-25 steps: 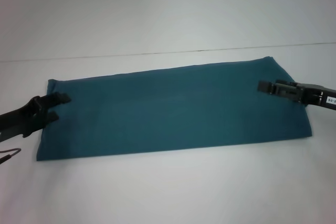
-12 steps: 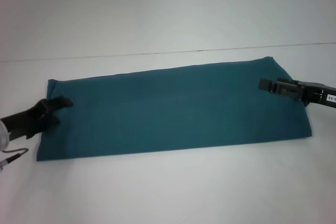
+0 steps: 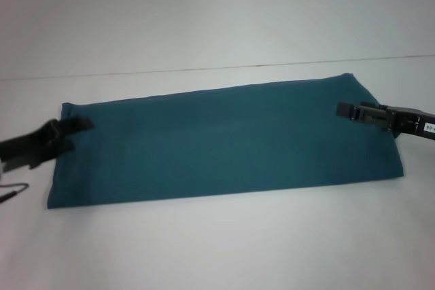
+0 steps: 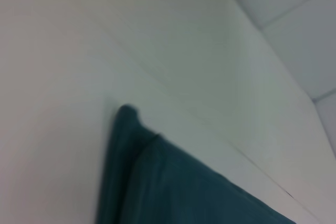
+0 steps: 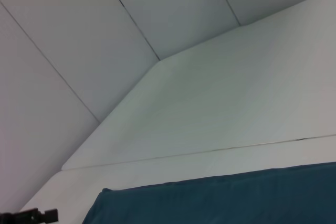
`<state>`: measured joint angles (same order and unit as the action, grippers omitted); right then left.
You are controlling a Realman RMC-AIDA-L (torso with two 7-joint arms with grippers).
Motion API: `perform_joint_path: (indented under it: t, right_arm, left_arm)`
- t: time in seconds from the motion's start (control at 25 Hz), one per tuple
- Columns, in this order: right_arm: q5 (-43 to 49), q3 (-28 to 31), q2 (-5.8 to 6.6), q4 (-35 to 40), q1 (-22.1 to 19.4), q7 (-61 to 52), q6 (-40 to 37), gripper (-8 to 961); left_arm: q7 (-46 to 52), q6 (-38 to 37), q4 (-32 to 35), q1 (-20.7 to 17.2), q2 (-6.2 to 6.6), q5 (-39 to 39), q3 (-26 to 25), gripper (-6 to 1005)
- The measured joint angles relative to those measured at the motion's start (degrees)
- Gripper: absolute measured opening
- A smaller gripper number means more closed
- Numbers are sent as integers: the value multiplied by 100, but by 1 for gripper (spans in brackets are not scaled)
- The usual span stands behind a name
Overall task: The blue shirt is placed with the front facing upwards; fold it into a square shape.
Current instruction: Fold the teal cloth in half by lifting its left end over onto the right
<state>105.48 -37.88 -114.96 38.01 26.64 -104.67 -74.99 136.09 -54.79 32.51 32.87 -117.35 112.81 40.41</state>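
Lying flat on the pale grey surface point(image 3: 217, 249), the dark teal-blue cotton shirt point(image 3: 224, 144) is already a long band, its long axis running left to right. The left hand point(image 3: 76, 125) sits at the band's left end and the right hand point(image 3: 348, 110) over its right end. The left is open, not clamped; whether the right is open or clamped, I cannot tell. Each end lies under its own hand, so folding end toward end looks likely.

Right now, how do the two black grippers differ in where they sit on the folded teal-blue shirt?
The left gripper sits at the left short end of the teal-blue shirt, near its far corner, tips just over the edge. The right gripper reaches further in over the right end, its arm crossing the cloth. The left arm rises diagonally; the right lies nearly level. Both are black and point inward.
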Motion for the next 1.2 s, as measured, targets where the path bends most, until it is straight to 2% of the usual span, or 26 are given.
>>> perform_joint_path:
  t: [0.12, 0.16, 0.32, 0.4, 0.68, 0.84, 0.92, 1.2]
  right_arm:
    - [0, -2, 0, 10, -5, -7, -16, 916]
    - [0, -7, 0, 16, -8, -7, -19, 916]
    - [0, -31, 24, 25, -5, -9, -28, 916]
    - [0, -33, 38, 9, 6, -11, -34, 916]
    - [-1, -44, 35, -7, 8, -12, -55, 916]
    - [-2, -43, 41, -10, 11, -17, -61, 916]
    - [-1, -42, 42, -11, 15, -18, -60, 915]
    - [-2, -47, 39, -13, 30, -19, -32, 915]
  left_arm:
    - [-38, -301, 328, -1, 114, 317, 86, 714]
    - [-54, -432, 447, 54, 168, 665, 113, 714]
    - [72, -627, 740, 296, 258, 1822, 155, 716]
    - [180, -662, 767, 363, 270, 2012, 149, 725]
    - [265, -611, 828, 400, 213, 2023, 101, 787]
    - [751, -294, 764, 397, 185, 2051, 117, 817]
    - [1241, 16, 650, 372, 116, 2040, 109, 826]
    - [1267, 251, 580, 402, 13, 2064, 214, 827]
